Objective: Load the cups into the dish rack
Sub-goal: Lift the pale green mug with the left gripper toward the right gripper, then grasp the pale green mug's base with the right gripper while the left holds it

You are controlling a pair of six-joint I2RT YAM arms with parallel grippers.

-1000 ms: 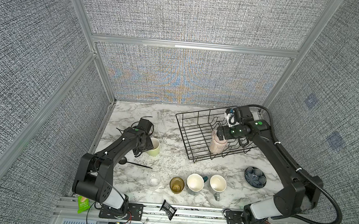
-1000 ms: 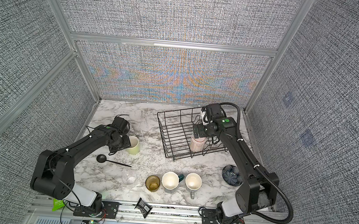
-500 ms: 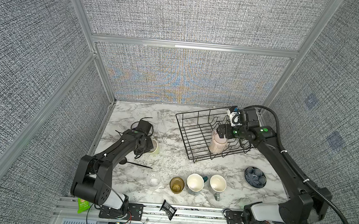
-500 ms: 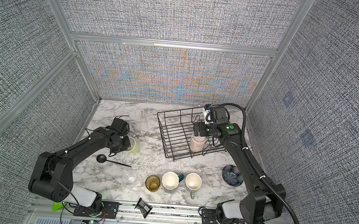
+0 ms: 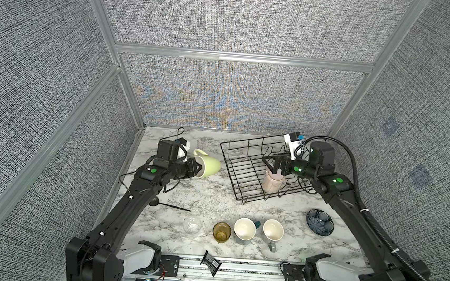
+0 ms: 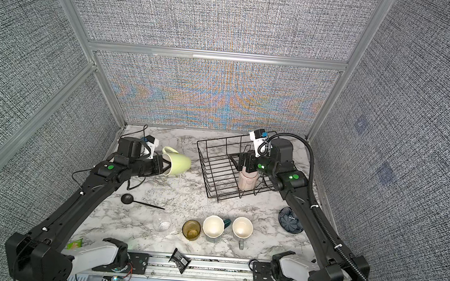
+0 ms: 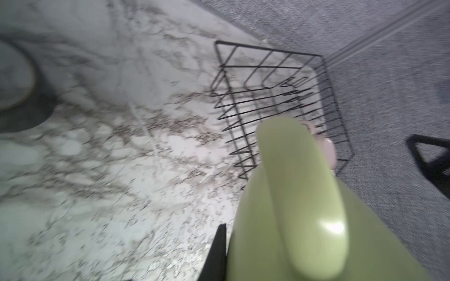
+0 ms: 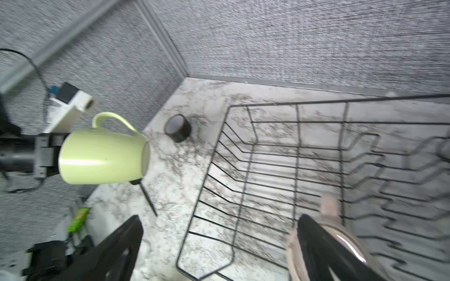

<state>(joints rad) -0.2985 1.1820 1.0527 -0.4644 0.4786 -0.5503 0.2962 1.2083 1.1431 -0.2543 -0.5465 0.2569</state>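
Left gripper [image 5: 198,169] jaws clenched on the rim of light green mug [image 5: 210,166], mug airborne on its side, base aimed at the dish rack [image 5: 246,170] alongside; right gripper [image 5: 275,165] jaws released over tall pink mug [image 5: 271,184] standing in rack.

Light green mug [image 5: 208,166] off the surface, on its side, handle up, left of black wire dish rack [image 5: 246,170]. Tall pink mug [image 5: 271,184] stands inside the rack. Clear glass [image 5: 192,225], amber tumbler [image 5: 221,232], teal mug [image 5: 244,229] and grey mug [image 5: 273,230] upright in a front row.
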